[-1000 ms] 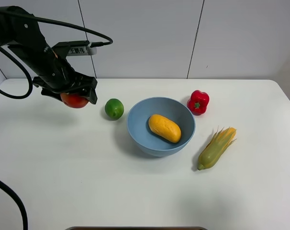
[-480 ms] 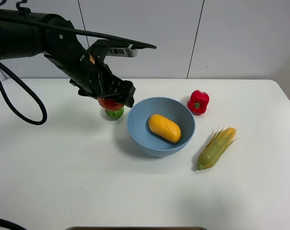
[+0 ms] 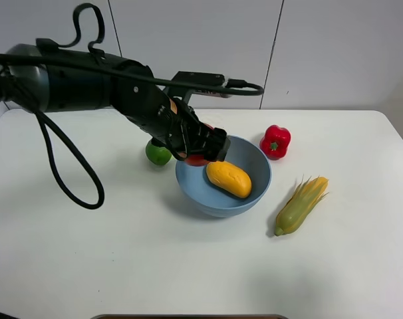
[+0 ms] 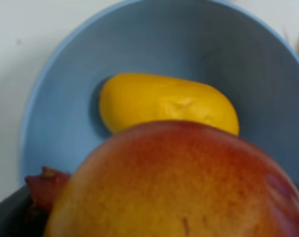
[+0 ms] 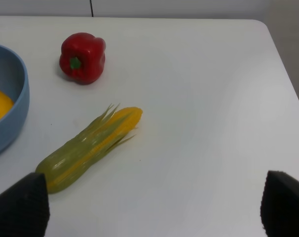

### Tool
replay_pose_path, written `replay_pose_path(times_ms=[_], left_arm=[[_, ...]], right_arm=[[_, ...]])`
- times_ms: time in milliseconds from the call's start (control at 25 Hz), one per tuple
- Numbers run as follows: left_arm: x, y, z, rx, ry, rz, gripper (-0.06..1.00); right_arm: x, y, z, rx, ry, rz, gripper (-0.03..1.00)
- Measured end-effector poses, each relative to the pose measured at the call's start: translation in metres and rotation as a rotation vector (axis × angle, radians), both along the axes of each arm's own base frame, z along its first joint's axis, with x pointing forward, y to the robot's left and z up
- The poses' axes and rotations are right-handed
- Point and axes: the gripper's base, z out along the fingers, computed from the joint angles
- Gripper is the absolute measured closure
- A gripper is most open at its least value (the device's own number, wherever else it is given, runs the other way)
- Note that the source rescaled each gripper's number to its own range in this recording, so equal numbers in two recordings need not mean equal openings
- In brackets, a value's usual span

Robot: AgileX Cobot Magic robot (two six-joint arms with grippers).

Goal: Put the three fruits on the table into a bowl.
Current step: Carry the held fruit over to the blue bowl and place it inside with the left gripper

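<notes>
My left gripper (image 3: 199, 151) is shut on the red apple-like fruit (image 3: 196, 159) and holds it just above the near-left inside of the light-blue bowl (image 3: 257, 154). In the left wrist view the red-yellow fruit (image 4: 179, 182) fills the foreground over the bowl (image 4: 60, 123). The orange-yellow mango (image 3: 229, 177) (image 4: 169, 103) lies inside the bowl. The green lime (image 3: 156, 154) sits on the white table (image 3: 122, 252) left of the bowl, partly hidden by the arm. My right gripper (image 5: 152, 210) is open above bare table, with nothing between its fingers.
A red bell pepper (image 3: 275, 141) (image 5: 83, 57) stands behind and to the right of the bowl. A corn cob (image 3: 301, 205) (image 5: 90, 148) lies on the table right of it. The bowl's rim (image 5: 14, 113) shows in the right wrist view.
The left arm has carried the red fruit to the right, from over the table's left side, past the lime, to over the bowl. The right gripper has not moved.
</notes>
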Motion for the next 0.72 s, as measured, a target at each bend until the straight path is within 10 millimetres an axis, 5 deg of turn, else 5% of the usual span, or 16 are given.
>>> replay_pose_path(times_ms=[720], left_arm=[[0.008, -0.017, -0.05, 0.02, 0.015, -0.001, 0.51]], right_arm=[[0.0, 0.0, 0.0, 0.0, 0.0, 0.0, 0.22]])
